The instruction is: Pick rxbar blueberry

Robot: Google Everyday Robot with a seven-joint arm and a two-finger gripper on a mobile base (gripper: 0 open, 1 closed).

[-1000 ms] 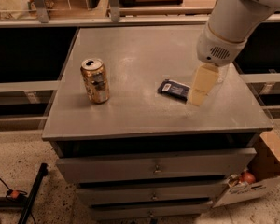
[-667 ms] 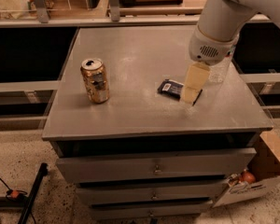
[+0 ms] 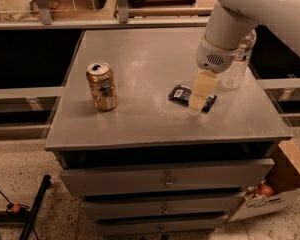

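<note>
The rxbar blueberry [image 3: 180,93], a flat dark navy bar with pale lettering, lies on the grey cabinet top [image 3: 140,49], right of centre. My gripper [image 3: 196,106] hangs from the white arm [image 3: 225,39] and points down over the bar's right half, hiding its middle. The bar's right end shows past the gripper. I cannot tell whether the gripper touches the bar. The bar lies flat on the top.
A gold drink can [image 3: 102,86] stands upright at the left. A clear water bottle [image 3: 240,59] stands at the right edge, partly behind the arm. Drawers sit below. A cardboard box [image 3: 285,184] is on the floor at right, and a black stand [image 3: 32,209] at left.
The arm and gripper have moved left and slightly back, from beside the bar's right end to over the bar. The bar and can have not moved.
</note>
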